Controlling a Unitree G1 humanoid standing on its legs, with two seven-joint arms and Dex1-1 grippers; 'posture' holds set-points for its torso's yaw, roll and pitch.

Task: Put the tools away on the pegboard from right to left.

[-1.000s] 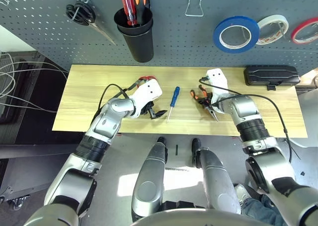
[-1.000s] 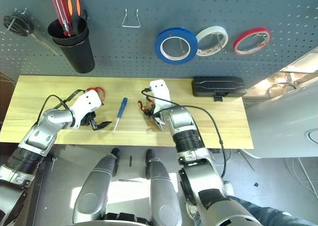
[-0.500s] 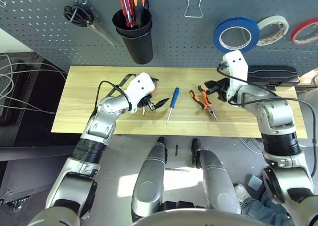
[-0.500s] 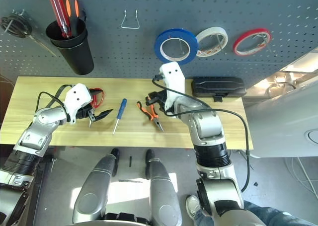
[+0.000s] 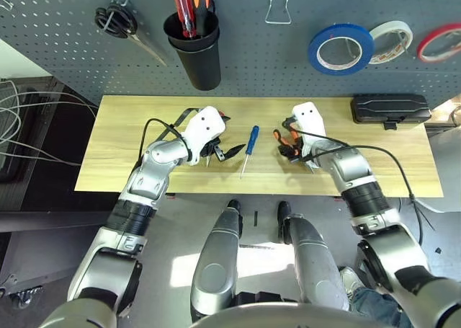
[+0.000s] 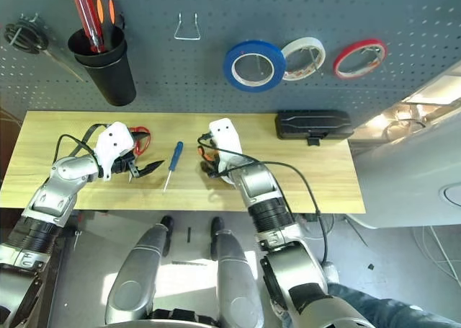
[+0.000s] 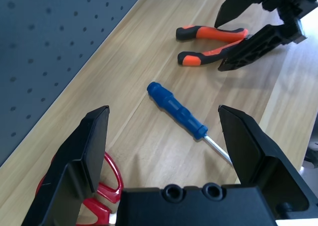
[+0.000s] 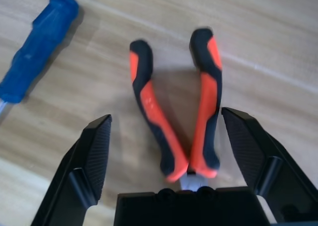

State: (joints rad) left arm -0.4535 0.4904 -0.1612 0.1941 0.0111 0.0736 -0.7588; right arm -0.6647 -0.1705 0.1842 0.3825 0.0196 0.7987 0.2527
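On the pegboard with its grid of small holes (image 5: 252,61): three tape rolls counted, one blue (image 5: 318,56), one white (image 5: 377,56), one red (image 5: 426,52); one pair of black-handled metal scissors (image 5: 117,19). Black plastic cup (image 5: 199,67): at least two handles. Pale wooden table (image 5: 130,126): one blue-handled screwdriver (image 5: 252,139), one pair of orange-and-black-handled pliers (image 8: 207,107), one pair of red-handled scissors (image 6: 148,137), one black oblong case (image 5: 392,109).

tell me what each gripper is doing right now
Left gripper: open, holding nothing.
Right gripper: open around the pliers, not gripping them.
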